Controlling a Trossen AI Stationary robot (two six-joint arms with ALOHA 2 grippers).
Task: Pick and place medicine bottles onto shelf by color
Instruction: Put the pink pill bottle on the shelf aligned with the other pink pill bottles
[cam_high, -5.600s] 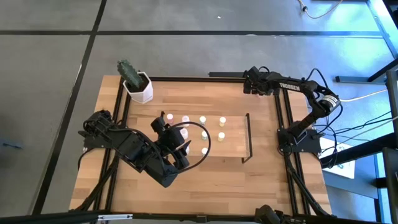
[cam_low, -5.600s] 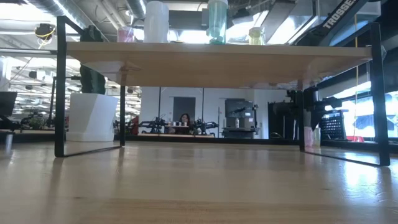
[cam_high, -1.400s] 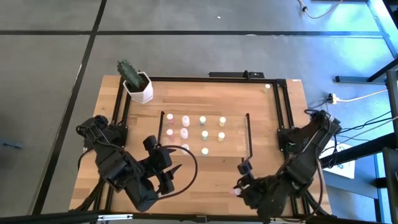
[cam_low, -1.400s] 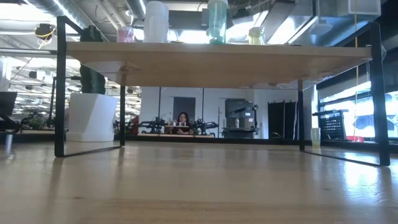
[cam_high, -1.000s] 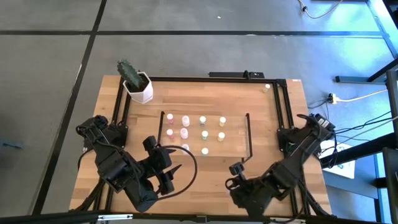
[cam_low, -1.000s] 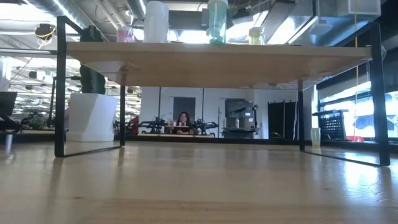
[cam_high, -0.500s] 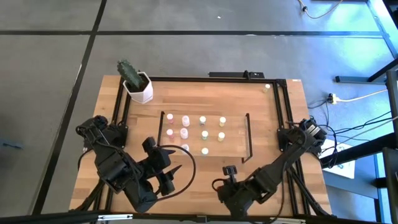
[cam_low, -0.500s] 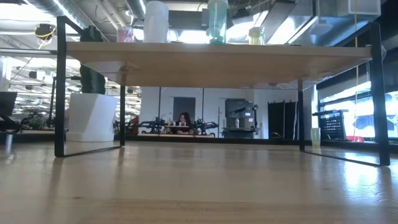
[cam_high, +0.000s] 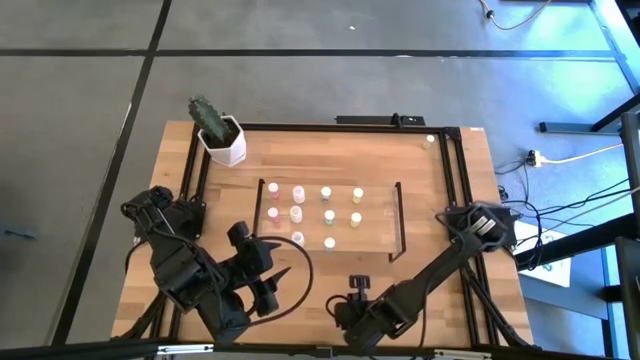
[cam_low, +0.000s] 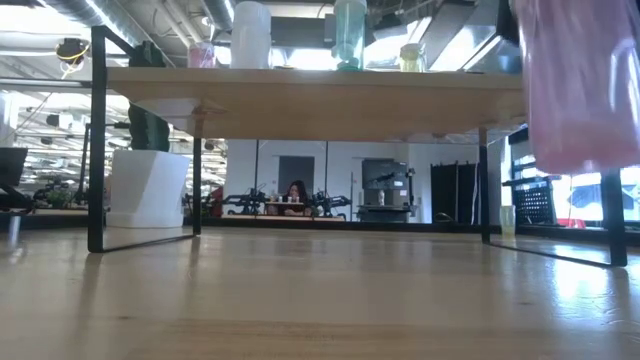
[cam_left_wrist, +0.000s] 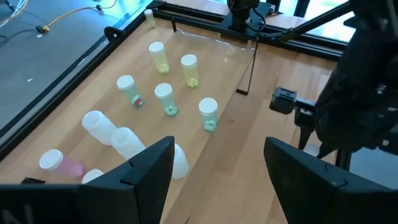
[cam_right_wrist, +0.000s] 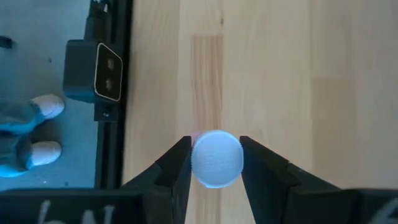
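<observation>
The shelf (cam_high: 375, 235) stands mid-table, a light-wood board with black end frames. Several medicine bottles stand on it in rows: pink ones (cam_high: 297, 192) at the left, pale green ones (cam_high: 326, 193) in the middle, yellow ones (cam_high: 358, 193) at the right. My right gripper (cam_high: 352, 290) is near the table's near edge, in front of the shelf, shut on a pink bottle (cam_low: 580, 80) with a white cap. My left gripper (cam_left_wrist: 224, 180) hovers open at the shelf's near left, holding nothing. My right gripper pinches the pink bottle between its two fingers (cam_right_wrist: 177, 162), at its white cap (cam_right_wrist: 216, 158). The fingers come from above, slanting down. The bottle hangs below them with its cap up and its bottom (cam_low: 575, 160) clear of the tabletop.
A white pot with a cactus (cam_high: 222, 140) stands at the far left corner. One lone bottle (cam_high: 430, 141) stands at the far right corner. Black rails (cam_high: 190, 180) run along the table's sides. A black camera box (cam_right_wrist: 93, 71) sits on the near edge.
My right gripper has gone from the table's far right corner toward the near edge and has risen a little with the pink bottle, rolling its wrist on the way. The bottle, out of the low view before, now hangs in it at the upper right.
</observation>
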